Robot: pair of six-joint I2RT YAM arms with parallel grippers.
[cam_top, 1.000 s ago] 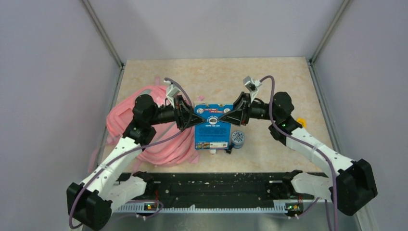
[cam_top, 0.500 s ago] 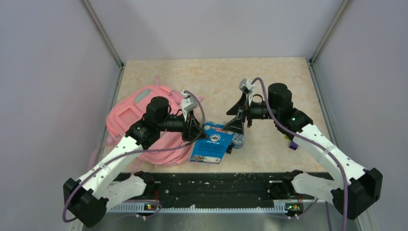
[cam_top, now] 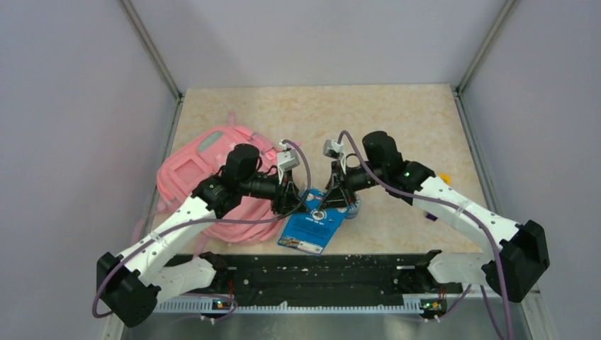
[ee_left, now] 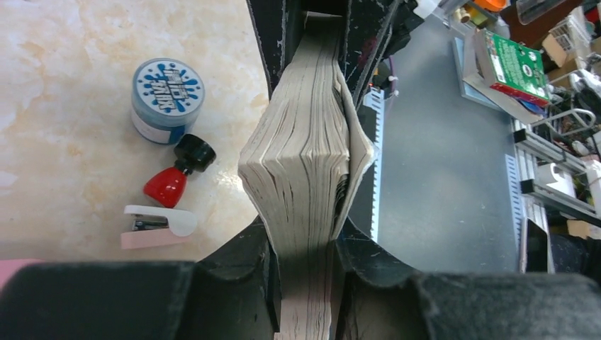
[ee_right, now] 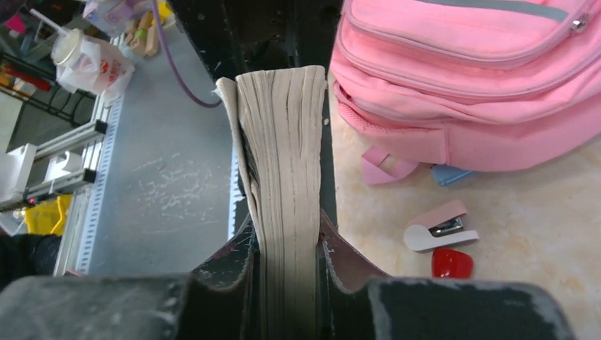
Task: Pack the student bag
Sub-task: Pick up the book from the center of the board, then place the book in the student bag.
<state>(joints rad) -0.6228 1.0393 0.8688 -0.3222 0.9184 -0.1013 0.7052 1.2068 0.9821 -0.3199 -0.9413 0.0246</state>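
— Around the arms, seeing what?

— On the marbled beige bench [cam_top: 397, 120], strung out to the right of the large soft pink fabric backpack [cam_top: 202, 173]: first a pink-and-white stapler [ee_left: 157, 225], then a little red bottle [ee_left: 173, 177] with a black cap just beside it, then a small round blue tub [ee_left: 167, 99] with a blue splash on its lid. Also a scrap of something blue [ee_right: 450, 175] poking out from under the backpack; too little showing to name.

— Standing in the way of anything?

— Lying loose close to the thick paperback book [cam_top: 312, 223] with a blue cover, on its far side.

— Any writing worth reading?

— White lettering on the blue cover and on the tub's lid, but too blurred to make out.

— And the pincers?

— Both narrowed down to the book's thickness. Clamped on one edge with the left pincer [ee_left: 306, 248], on the opposite edge with the right pincer [ee_right: 287, 248]. Pages squeezed flat at each grip, bulging a little in between. Held tilted near the bench's front edge.

— Where to find the backpack?

— Look left: lying flat on the left part of the bench, front pockets and a grey patch facing up, crossed over its near part by the left arm.
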